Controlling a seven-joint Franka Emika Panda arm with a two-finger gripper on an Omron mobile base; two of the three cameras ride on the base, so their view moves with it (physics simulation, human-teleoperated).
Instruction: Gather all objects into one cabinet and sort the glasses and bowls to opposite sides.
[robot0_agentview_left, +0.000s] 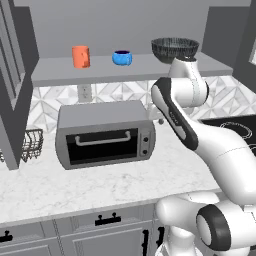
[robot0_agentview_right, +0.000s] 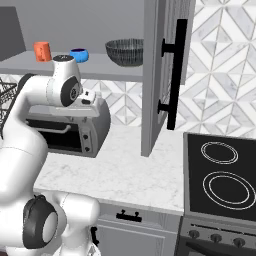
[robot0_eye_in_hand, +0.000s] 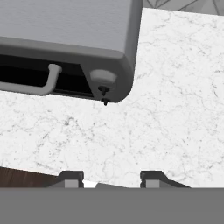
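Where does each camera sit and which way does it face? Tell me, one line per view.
Left base view: behind the arm's left, facing the shelf, toaster oven; arm at lower right.
Right base view: behind its right, facing the cabinet door, stove; arm at lower left.
Hand view: on the hand, looking down at the counter; finger tips at bottom.
Shared: orange cup, blue vessel, grey bowl.

Bowl (robot0_agentview_left: 174, 48) foot behind the arm
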